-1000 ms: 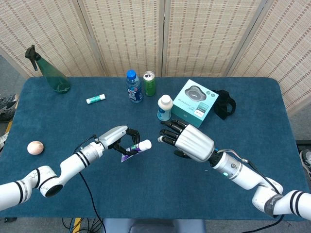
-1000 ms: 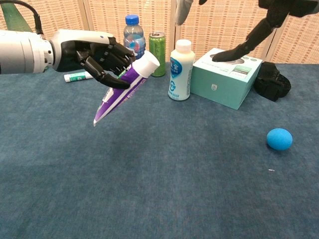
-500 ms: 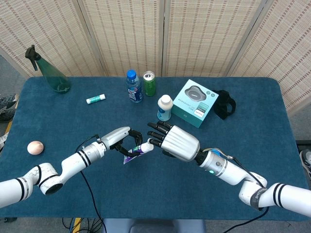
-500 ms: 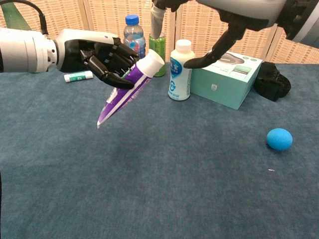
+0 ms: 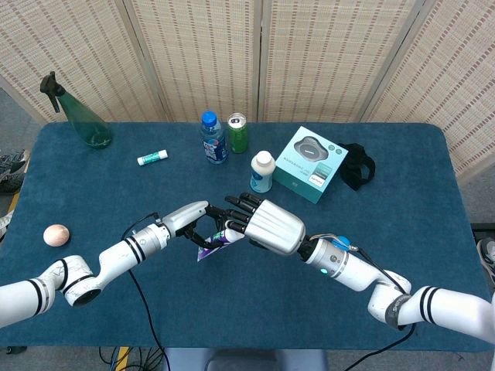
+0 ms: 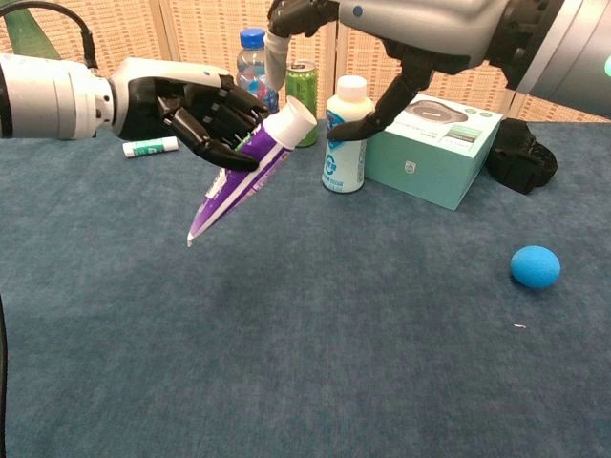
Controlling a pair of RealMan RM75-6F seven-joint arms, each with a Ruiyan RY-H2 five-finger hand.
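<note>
While the left hand (image 6: 191,110) grasps the purple plastic tube with a white cap (image 6: 250,167) above the desk (image 6: 315,334), the right hand (image 6: 382,38) hovers over it, fingers spread, empty. It looks light, soft-walled and slippery; the stiff cap end seems safest.

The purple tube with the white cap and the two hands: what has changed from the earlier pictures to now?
The right hand has moved toward the robot's left, from beside the teal box to just over the white cap of the purple tube; its fingers stay spread, holding nothing. The left hand still grips the tube, tilted cap-up above the blue table, nearly unmoved. Bottles, can and blue ball stayed put.
</note>
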